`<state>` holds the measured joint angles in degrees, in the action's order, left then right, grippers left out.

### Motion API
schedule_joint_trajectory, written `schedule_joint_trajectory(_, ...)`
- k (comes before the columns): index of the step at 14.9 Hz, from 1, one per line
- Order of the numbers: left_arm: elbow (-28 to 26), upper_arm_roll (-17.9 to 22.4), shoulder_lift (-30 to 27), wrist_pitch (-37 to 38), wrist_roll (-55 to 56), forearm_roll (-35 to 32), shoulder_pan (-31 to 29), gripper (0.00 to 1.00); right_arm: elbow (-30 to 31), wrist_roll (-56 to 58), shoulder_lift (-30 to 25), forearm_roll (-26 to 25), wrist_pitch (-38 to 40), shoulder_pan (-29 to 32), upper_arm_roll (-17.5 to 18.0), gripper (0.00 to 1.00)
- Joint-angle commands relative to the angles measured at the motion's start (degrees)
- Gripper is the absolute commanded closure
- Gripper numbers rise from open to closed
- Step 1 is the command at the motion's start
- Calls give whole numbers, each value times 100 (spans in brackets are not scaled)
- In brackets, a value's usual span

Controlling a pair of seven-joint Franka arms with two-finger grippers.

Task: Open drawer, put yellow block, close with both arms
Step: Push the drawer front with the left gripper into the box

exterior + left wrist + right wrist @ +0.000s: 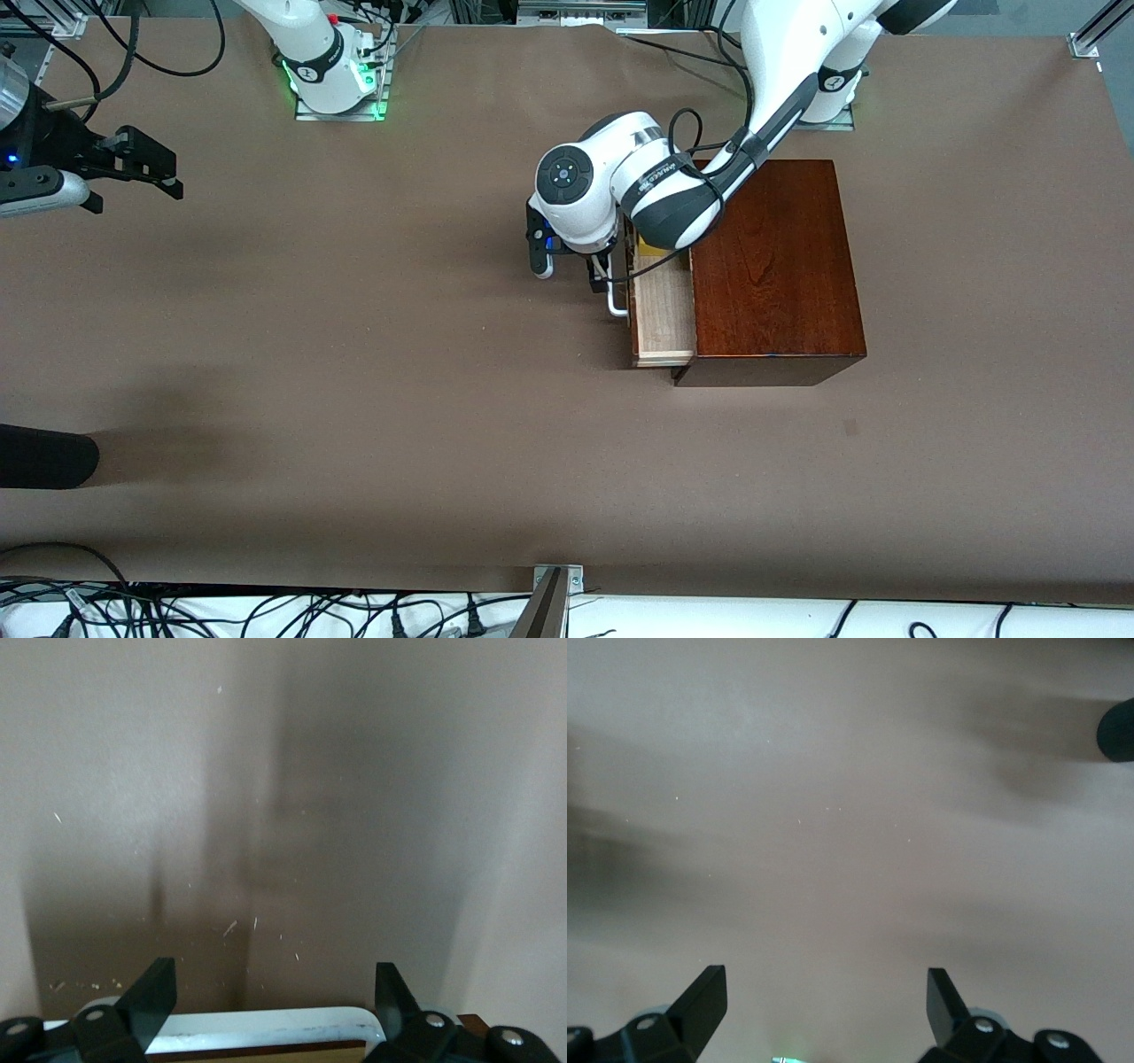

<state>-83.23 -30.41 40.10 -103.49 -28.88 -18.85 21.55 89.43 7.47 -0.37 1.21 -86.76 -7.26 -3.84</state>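
The left pincer (275,992), fingers spread, is straddling the white bar handle (266,1028) of the glossy drawer (663,310), its pale interior showing the yellow block (651,249), while the right pincer (824,997) is waiting open over matte brown tabletop (354,354).

Even overhead light; soft arm shadows on bench (354,354); glare on glossy wooden box (775,257); wrist views blurred, dim.

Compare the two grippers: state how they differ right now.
The left gripper sits at the drawer's white handle, while the right gripper waits over bare table at the right arm's end. The left wrist view shows the handle between its fingers; the right wrist view shows mostly tabletop. Both are open.
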Motion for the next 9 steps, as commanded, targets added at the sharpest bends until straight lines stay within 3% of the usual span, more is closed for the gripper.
schedule_joint_trajectory(1, -26, 185, -151, 539, -206, -347, -142, 0, -101, -36, -42, -69, 256, 93, 32, 0)
schedule_joint_trajectory(9, -61, 194, -151, 1374, -206, -769, -283, 0, -136, -132, 2, -25, 229, 93, -56, 0)
